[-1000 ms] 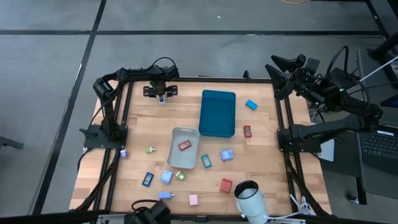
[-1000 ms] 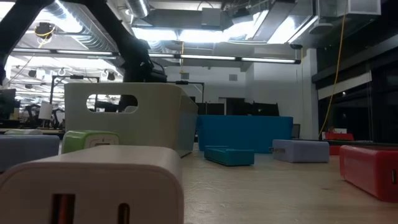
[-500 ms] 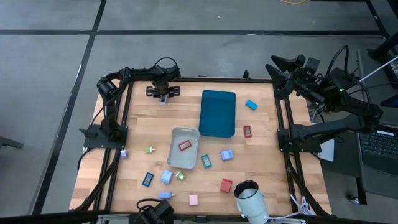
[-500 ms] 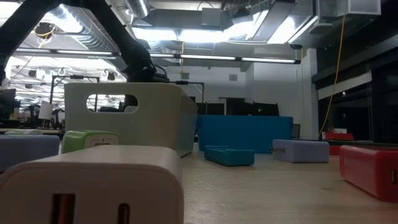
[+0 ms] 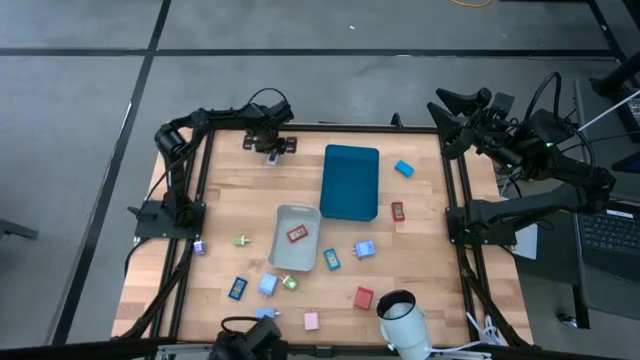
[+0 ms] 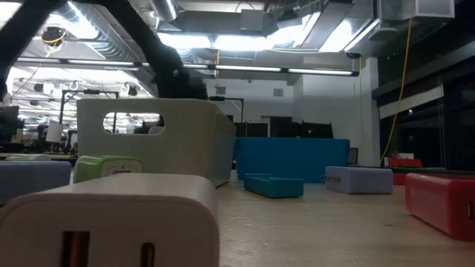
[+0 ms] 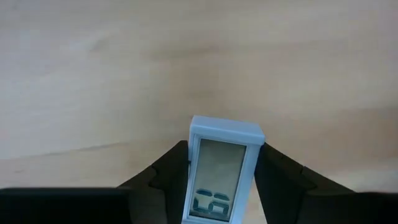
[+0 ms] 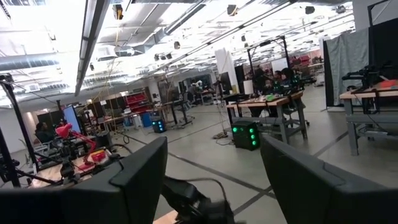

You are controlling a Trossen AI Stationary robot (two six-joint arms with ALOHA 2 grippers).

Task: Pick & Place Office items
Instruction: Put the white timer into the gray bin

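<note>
Tabletop (image 5: 240, 200): light wood, framed by dark rails.

Left gripper (image 5: 272, 148): at the far left part of the tabletop, left of the teal tray (image 5: 351, 181). The left wrist view alone shows its hold: the two dark fingers (image 7: 281, 177) sit against both sides of a light blue piece with a grey display (image 7: 222, 171), grasping it over bare wood. In the high view this piece is only a pale speck under the gripper.

Right gripper (image 8: 214, 180): off the tabletop at the far right corner, raised; its wrist view shows the fingers spread wide with nothing between them, and a workshop room beyond.

Grey bin (image 5: 295, 238): mid-tabletop, just near of the tray; a red piece (image 5: 297, 235) lies inside, seen only from above. The low view shows the bin (image 6: 148, 144) as a pale wall with a handle slot.

Loose items, high view: blue piece (image 5: 403, 168) right of the tray; small red piece (image 5: 397, 211) by the tray's near right corner; light blue piece (image 5: 364, 249), larger red piece (image 5: 363, 297), pink piece (image 5: 311, 321) and green piece (image 5: 241, 240) scattered nearer the front. The low view shows the pink piece (image 6: 111, 219) close up, with two slots.
</note>
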